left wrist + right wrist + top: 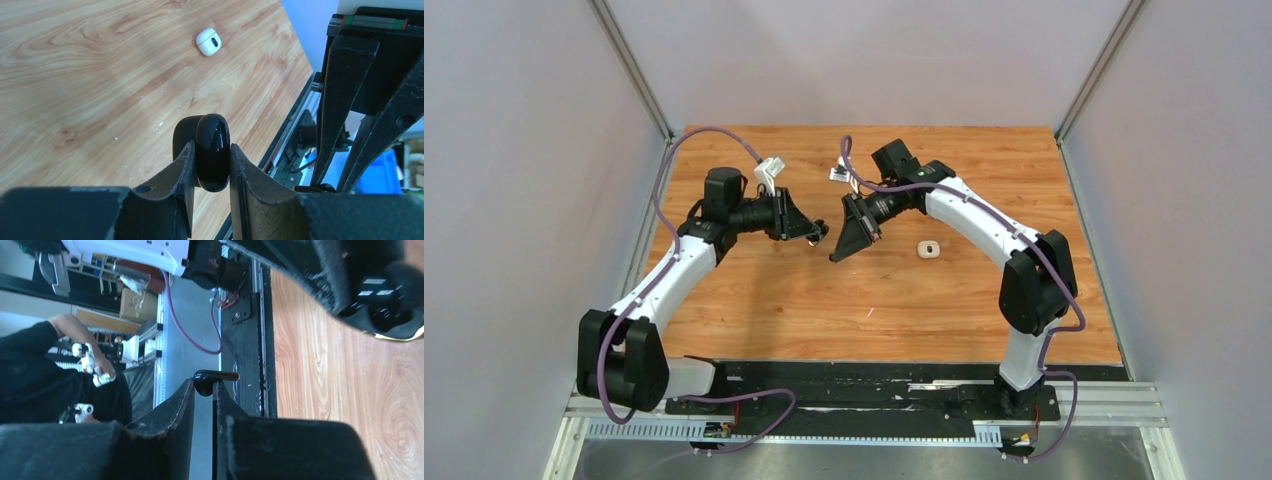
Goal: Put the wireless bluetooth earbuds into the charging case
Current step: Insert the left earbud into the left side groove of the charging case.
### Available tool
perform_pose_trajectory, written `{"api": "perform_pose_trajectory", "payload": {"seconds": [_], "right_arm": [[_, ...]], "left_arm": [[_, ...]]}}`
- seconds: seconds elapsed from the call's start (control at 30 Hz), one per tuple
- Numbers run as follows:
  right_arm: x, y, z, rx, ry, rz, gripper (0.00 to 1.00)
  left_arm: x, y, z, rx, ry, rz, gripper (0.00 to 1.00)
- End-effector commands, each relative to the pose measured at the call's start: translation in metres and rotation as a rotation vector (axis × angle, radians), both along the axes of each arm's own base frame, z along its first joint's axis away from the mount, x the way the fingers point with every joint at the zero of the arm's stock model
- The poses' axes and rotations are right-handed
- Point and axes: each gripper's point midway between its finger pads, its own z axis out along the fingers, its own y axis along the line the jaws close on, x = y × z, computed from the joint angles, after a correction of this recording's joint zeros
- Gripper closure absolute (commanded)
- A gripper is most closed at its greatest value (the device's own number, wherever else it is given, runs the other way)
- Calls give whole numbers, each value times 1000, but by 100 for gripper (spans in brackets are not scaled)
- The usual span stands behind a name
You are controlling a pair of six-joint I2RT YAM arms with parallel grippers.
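Seen from above: both arms raised over the middle of a wooden table (774, 300), fingertips facing and near each other, not touching.

In the left gripper (212, 152), narrowed to the width of its load: a glossy black charging case (215, 135), gripped edge-on between both fingers and held above the table. Behind its left side, a duller black part. Lid position impossible to tell, contents hidden.

In the right gripper (204, 390), pinched almost fully together: a tiny black earbud (202, 377), rounded body at the very fingertips, short stem jutting sideways past one finger. Held in the air, apart from the black charging case and outside it.

On the table, off to the right and well apart from both grippers: a small white case (928, 249), lying flat, a dark oval on its upper face. Contents not visible.
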Motion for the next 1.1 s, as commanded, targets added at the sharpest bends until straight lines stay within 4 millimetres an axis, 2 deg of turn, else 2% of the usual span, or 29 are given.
{"api": "perform_pose_trajectory", "payload": {"seconds": [0.0,0.2,0.5,0.8,1.07], "right_arm": [[21,17,31,41,-36,-94,100],[36,20,17,4,-114,-163,100],[46,26,8,-3,-161,-190,100],[43,31,8,11,-161,-167,99],[38,33,6,28,-194,-140,99]], "left_arm": [[3,-10,9,-109,72,30,100],[-5,-14,7,-150,145,13,100],[-10,-22,14,-213,223,-48,100],[-12,-24,16,-234,258,-53,100],[-14,-29,27,-293,291,-104,100]]}}
